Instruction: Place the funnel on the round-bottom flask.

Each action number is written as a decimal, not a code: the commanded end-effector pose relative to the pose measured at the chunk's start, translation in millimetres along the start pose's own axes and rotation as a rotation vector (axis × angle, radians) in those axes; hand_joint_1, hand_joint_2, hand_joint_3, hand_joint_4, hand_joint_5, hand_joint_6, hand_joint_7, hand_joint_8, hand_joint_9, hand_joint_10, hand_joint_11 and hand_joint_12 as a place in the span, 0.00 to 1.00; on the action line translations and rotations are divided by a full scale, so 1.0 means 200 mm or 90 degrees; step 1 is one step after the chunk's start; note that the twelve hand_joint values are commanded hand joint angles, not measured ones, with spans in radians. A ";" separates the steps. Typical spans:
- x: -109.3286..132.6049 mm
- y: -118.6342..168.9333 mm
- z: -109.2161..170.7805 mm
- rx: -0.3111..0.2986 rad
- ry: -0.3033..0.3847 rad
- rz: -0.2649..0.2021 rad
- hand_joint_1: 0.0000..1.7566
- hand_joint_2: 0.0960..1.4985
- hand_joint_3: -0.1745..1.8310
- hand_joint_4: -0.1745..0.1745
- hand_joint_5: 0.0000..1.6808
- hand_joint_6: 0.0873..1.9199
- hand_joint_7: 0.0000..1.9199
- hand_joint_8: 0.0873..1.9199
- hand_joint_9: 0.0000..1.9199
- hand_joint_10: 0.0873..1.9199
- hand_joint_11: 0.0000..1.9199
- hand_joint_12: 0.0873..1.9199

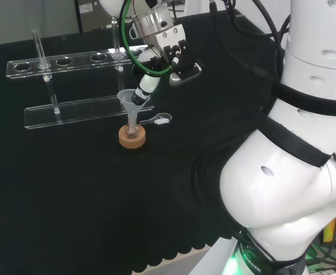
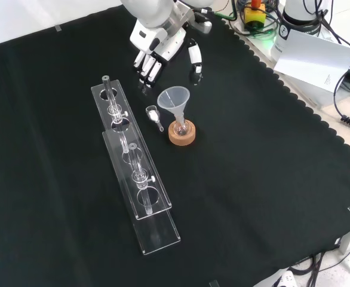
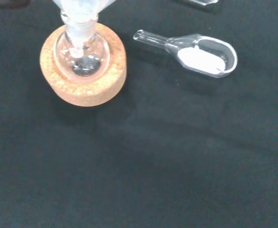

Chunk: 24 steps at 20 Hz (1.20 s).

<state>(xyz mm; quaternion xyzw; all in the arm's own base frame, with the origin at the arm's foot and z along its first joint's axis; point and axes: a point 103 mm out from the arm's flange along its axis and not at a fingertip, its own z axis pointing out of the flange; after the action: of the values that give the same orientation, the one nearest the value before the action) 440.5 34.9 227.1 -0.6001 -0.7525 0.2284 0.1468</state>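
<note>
A: Hand (image 2: 163, 57) first. In the front view it hangs above and behind the funnel (image 2: 174, 99), fingers (image 2: 146, 67) straight and relaxed, thumb (image 2: 196, 63) apart from them — nothing between them, no contact with the funnel rim that I can make out.

B: The head view is less clear; one finger (image 1: 145, 89) sits right at the funnel's rim there. Touching or just beside, I cannot tell.

A: Funnel itself stands upright, stem down in the neck of the round-bottom flask (image 3: 82, 54), which sits in its cork ring (image 3: 84, 90).

B: So the placing looks done — this reads as the release step.

A: Agreed, as a judgement. The next move calls for lifting the hand straight clear without brushing the rim; the funnel looks top-heavy.

B: Nearby: a small clear scoop (image 3: 198, 52) with white powder just beside the ring, and the clear tube rack (image 2: 130, 161) farther out.
</note>
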 end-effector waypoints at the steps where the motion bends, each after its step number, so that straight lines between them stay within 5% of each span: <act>1: -0.03 0.04 0.04 0.013 0.054 -0.025 0.31 0.42 0.25 0.33 0.07 0.00 0.00 0.31 0.26 0.31 0.09 0.71; 24: 0.10 0.09 0.08 0.023 0.076 -0.061 0.30 0.42 0.25 0.32 0.07 0.00 0.00 0.31 0.29 0.30 0.10 0.71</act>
<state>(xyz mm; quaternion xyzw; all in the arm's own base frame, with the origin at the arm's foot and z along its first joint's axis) 443.8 50.9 201.6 -0.5751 -0.7644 0.1986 0.2135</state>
